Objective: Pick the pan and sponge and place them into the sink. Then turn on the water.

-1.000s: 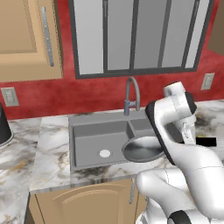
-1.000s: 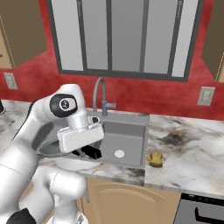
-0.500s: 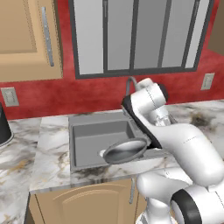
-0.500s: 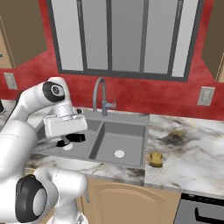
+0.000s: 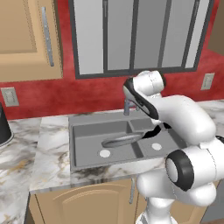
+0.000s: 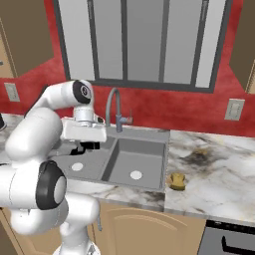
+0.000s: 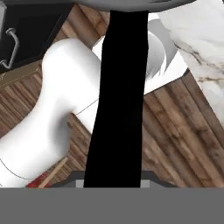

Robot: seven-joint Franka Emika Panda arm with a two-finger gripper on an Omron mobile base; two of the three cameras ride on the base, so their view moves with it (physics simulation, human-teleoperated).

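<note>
Small round silver-grey metal frying pan (image 5: pixel 121 141) at centre of left base view, tilted over the grey double-basin sink (image 5: pixel 94 131), black handle (image 7: pixel 118 96) clamped in the closed hand (image 5: pixel 154 131); long axis running left from hand. One pan; one yellow-tan sponge block (image 6: pixel 176 181) on marble desk (image 6: pixel 214 184), lower right of right base view.

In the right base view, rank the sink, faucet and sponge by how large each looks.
1. sink, largest
2. faucet, tall and thin
3. sponge, smallest, though nearer the camera on the counter
</note>
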